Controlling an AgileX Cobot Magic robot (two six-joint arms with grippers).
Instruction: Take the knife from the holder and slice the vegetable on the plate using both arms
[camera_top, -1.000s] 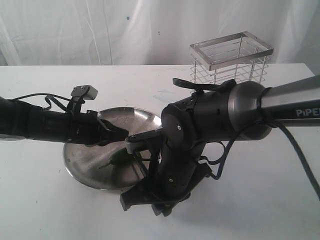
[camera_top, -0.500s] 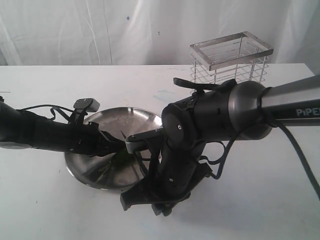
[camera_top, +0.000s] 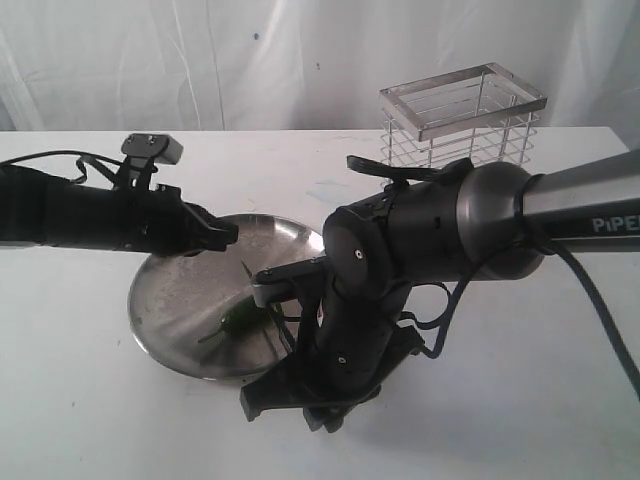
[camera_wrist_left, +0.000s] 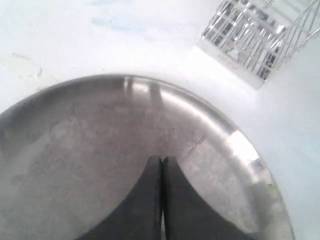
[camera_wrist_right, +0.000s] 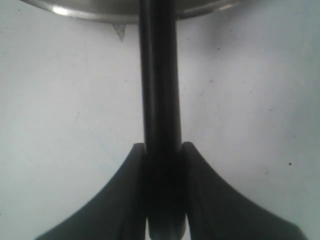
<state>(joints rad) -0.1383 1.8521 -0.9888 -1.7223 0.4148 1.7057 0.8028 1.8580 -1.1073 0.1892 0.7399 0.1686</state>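
– Knife (camera_wrist_right: 160, 90): long axis, heading?
– It is closest to the exterior camera, at the near edge of the plate (camera_top: 165, 300). The black handle runs straight out along the right gripper's (camera_wrist_right: 161, 150) own line, above the white counter (camera_wrist_right: 65, 125), and crosses the plate rim, so it points toward the plate. The tip is out of the wrist view, and in the exterior view the right arm (camera_top: 400, 240) covers most of it.
– Grip?
– Both fingers (camera_wrist_right: 125, 190) are clamped on the handle's sides, held apart only by its width. The butt end sits between them toward the wrist. Whether the knife touches the counter: cannot tell.
– Next back?
– Vegetable (camera_top: 238, 318), dark green, lying in the plate on its near right part, just beside the right arm. The plate sits flat on the counter.
– Left side?
– Left gripper (camera_wrist_left: 162, 161) hangs over the plate's far left part, tips pressed together with nothing between them. It is apart from the vegetable.
– Farthest?
– Holder (camera_top: 460, 115), a silver wire cage, upright at the back right of the counter, well apart from the plate.
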